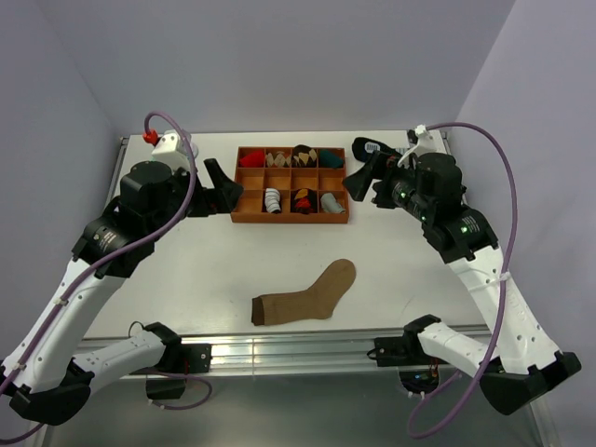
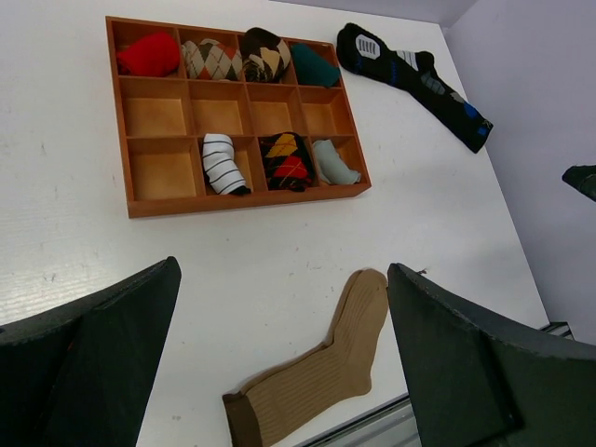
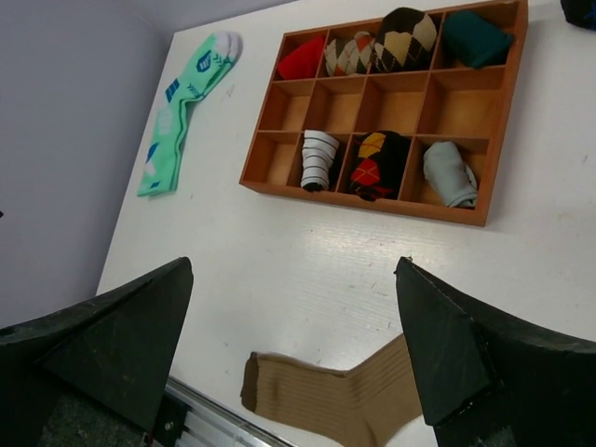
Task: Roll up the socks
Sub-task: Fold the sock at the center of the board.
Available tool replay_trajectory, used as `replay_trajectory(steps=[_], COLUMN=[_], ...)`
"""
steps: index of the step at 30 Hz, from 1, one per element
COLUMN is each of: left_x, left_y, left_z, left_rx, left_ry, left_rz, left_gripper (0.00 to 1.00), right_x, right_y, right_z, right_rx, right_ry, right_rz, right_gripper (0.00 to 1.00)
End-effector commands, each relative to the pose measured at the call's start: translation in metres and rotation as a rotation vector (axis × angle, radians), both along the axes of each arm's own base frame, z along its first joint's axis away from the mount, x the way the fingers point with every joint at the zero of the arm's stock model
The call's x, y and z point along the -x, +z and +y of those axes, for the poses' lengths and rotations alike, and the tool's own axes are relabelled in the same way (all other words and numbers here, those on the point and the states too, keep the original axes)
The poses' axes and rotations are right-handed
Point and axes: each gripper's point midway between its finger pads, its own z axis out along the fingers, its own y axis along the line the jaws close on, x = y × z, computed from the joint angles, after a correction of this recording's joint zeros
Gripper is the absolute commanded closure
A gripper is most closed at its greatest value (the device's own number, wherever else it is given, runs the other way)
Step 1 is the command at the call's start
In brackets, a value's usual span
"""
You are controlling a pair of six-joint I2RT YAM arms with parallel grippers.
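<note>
Top external view: both arms are raised over the white table (image 1: 186, 270), one gripper at each end of a wooden tray (image 1: 291, 219).
Left gripper (image 1: 226, 186): hangs by the tray's left end, jaws spread wide and holding nothing. In its wrist view (image 2: 284, 268) the two dark fingers (image 2: 102, 354) frame bare table and the socks.
Right gripper (image 1: 361, 177): hangs by the tray's right end, jaws also spread wide and holding nothing (image 3: 293, 265).
Socks (image 1: 307, 296): tan and ribbed, lying flat on the table in one foot-shaped outline. They are well apart from both grippers, toward the arm bases and roughly midway between them. The cuff points to the left arm's side and the toe angles up toward the tray. In the left wrist view they lie below the fingertips, nearer the right finger (image 2: 317, 372). In the right wrist view they lie low between the fingers (image 3: 345, 400). I cannot tell whether one sock or two lie stacked.
Tray: beyond both sets of fingertips (image 2: 242, 202) (image 3: 372, 200). It holds a red roll (image 2: 149, 56), a striped roll (image 2: 223, 165) and a grey roll (image 2: 333, 163), among others.
Navy sock (image 2: 414, 79): flat on the table beyond the tray's right end.
Mint-green sock (image 3: 182, 107): flat on the table beyond the tray's left end.
</note>
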Motion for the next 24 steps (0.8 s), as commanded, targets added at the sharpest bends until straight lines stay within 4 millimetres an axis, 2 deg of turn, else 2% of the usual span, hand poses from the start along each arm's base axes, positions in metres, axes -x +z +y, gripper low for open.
replay_trajectory(steps=[1, 2, 4, 5, 7, 8, 13, 14, 17, 18, 21, 22, 24], left_x=[0.001, 0.001, 0.0, 0.001, 0.0, 0.002, 0.008, 0.009, 0.012, 0.012, 0.017, 0.018, 0.023], left_y=[0.018, 0.017, 0.016, 0.016, 0.013, 0.013, -0.001, -0.005, -0.011, -0.009, -0.005, -0.003, 0.006], left_z=[0.003, 0.004, 0.007, 0.008, 0.013, 0.015, 0.026, 0.03, 0.039, 0.045, 0.058, 0.06, 0.065], left_rx=[0.013, 0.01, 0.006, 0.004, 0.008, 0.013, 0.025, 0.021, 0.016, 0.011, 0.017, 0.027, 0.048], left_ry=[0.008, 0.015, 0.036, 0.041, 0.071, 0.075, 0.144, 0.162, 0.203, 0.232, 0.289, 0.299, 0.313], left_rz=[-0.037, -0.034, -0.027, -0.023, -0.01, -0.011, 0.037, 0.041, 0.06, 0.055, 0.052, 0.051, 0.034], left_gripper=[0.01, 0.01, 0.0, 0.01, 0.01, 0.0, 0.01, 0.0, 0.0, 0.01, 0.01, 0.0, 0.0], right_x=[0.006, 0.004, 0.011, 0.024, 0.032, 0.045, 0.076, 0.09, 0.109, 0.124, 0.144, 0.157, 0.163], right_y=[-0.011, -0.014, -0.032, -0.04, -0.061, -0.068, -0.1, -0.11, -0.127, -0.137, -0.148, -0.16, -0.163], right_z=[0.019, 0.021, 0.043, 0.064, 0.081, 0.096, 0.124, 0.138, 0.157, 0.173, 0.194, 0.205, 0.218], right_rx=[0.004, 0.023, 0.049, 0.062, 0.065, 0.074, 0.119, 0.135, 0.187, 0.21, 0.226, 0.25, 0.248], right_ry=[0.063, 0.037, 0.063, 0.114, 0.123, 0.164, 0.189, 0.222, 0.248, 0.276, 0.287, 0.311, 0.305], right_rz=[0.035, 0.037, 0.094, 0.117, 0.181, 0.194, 0.265, 0.292, 0.327, 0.351, 0.384, 0.397, 0.408], right_gripper=[0.04, 0.05, 0.07, 0.11, 0.14, 0.18, 0.25, 0.26, 0.3, 0.31, 0.35, 0.36, 0.39])
